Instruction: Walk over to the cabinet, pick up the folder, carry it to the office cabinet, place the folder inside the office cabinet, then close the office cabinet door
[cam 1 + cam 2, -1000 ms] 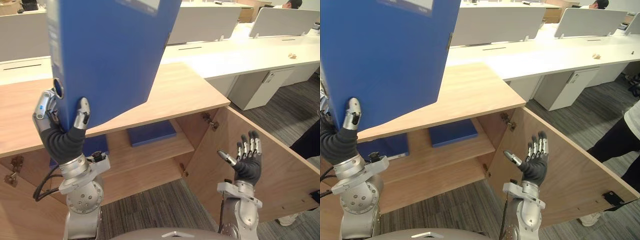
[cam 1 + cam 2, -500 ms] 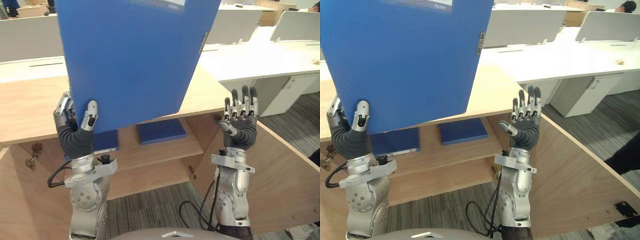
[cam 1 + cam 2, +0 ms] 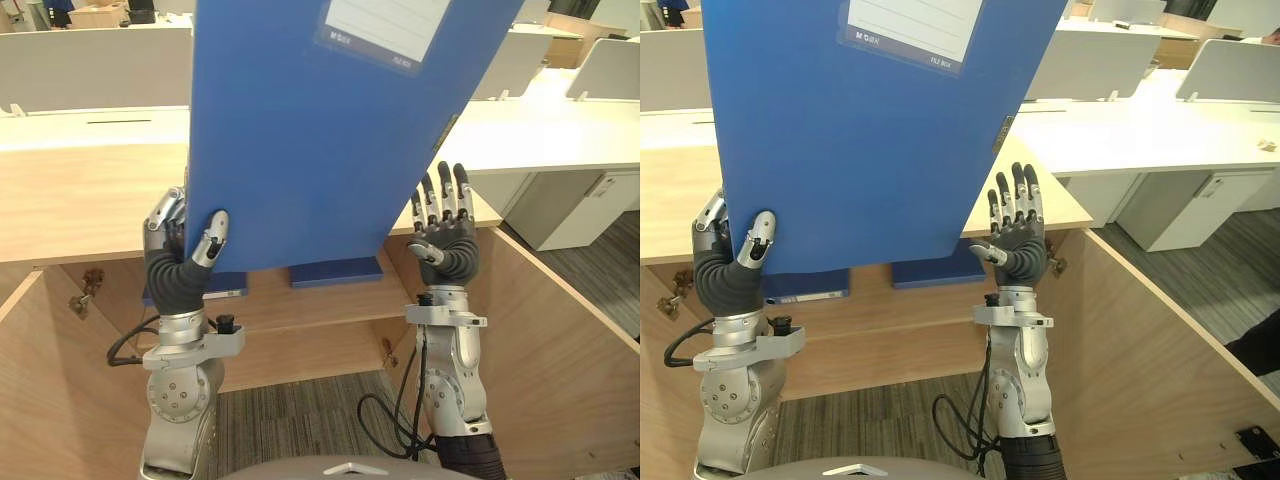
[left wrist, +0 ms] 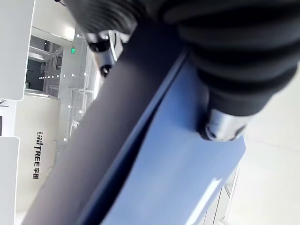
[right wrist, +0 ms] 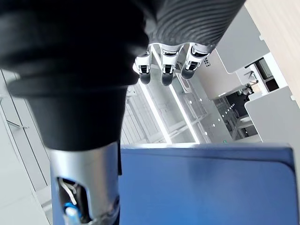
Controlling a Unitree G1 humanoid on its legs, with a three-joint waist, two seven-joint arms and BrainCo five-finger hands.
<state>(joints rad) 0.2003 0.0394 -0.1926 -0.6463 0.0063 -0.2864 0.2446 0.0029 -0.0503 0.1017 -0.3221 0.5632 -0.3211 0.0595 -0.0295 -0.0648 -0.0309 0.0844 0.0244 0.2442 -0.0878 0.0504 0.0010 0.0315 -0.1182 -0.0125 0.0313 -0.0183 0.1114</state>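
Left eye view: left hand point(image 3: 178, 265) clamps the blue folder point(image 3: 330, 130); right hand point(image 3: 447, 248) spread open beside it.

The folder point(image 3: 320, 130) stands before the office cabinet point(image 3: 70, 200), desks point(image 3: 560, 120) behind.

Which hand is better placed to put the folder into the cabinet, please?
Left: the left hand grips the blue folder at its lower corner, in front of the open cabinet. The right hand is open beside the folder, holding nothing.
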